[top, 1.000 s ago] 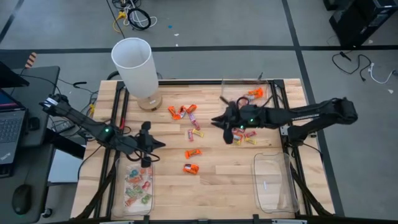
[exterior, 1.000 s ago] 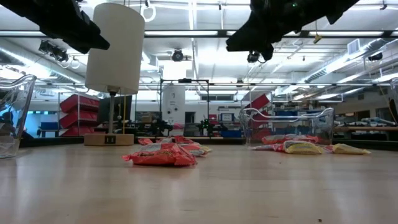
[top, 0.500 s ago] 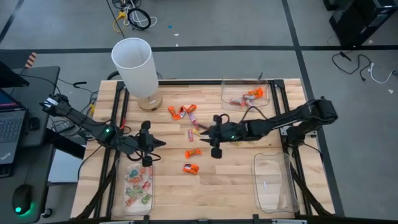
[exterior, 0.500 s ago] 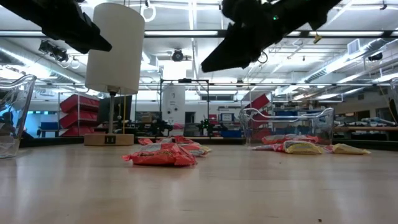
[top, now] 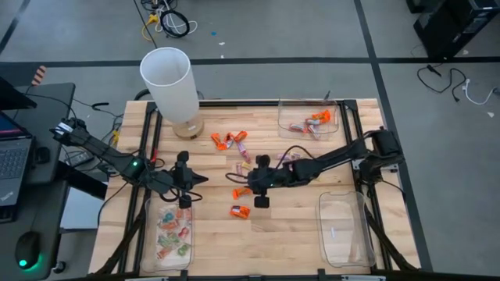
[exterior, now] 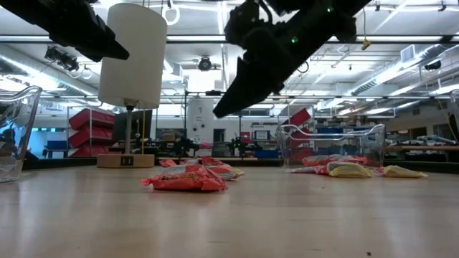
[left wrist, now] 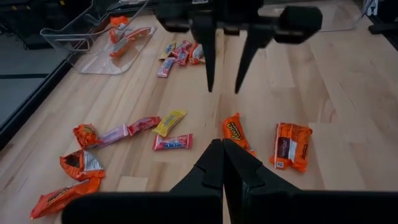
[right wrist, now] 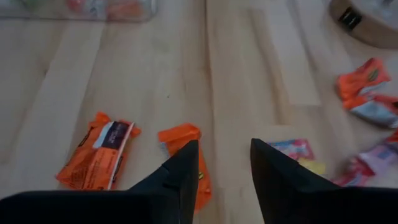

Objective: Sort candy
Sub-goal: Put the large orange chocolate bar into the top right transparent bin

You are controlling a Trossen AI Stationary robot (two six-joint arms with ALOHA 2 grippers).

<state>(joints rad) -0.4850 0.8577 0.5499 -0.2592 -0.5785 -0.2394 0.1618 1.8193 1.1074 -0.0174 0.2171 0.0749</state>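
Observation:
Wrapped candy lies scattered on the wooden table: an orange cluster [top: 229,140] far of centre and two orange pieces [left wrist: 235,130] [left wrist: 291,144] in the middle. My right gripper [right wrist: 224,152] hangs open well above the table. It slants down over the middle orange piece [right wrist: 186,155], with one finger above that piece's edge, touching nothing. My left gripper [left wrist: 222,155] is shut and empty. It hovers above the near-left tray [top: 173,234], which holds pale candy.
A tall white cylinder on a wooden base [top: 168,82] stands at the far left. A clear tray [top: 308,117] at the far right holds a few orange candies, and another clear tray [top: 344,226] sits near right. Pink and yellow candies [left wrist: 177,53] lie right of centre.
My right gripper has swept from near the far-right tray toward the table's left and near side. It has come down over the orange candy in the middle. My left arm has kept still.

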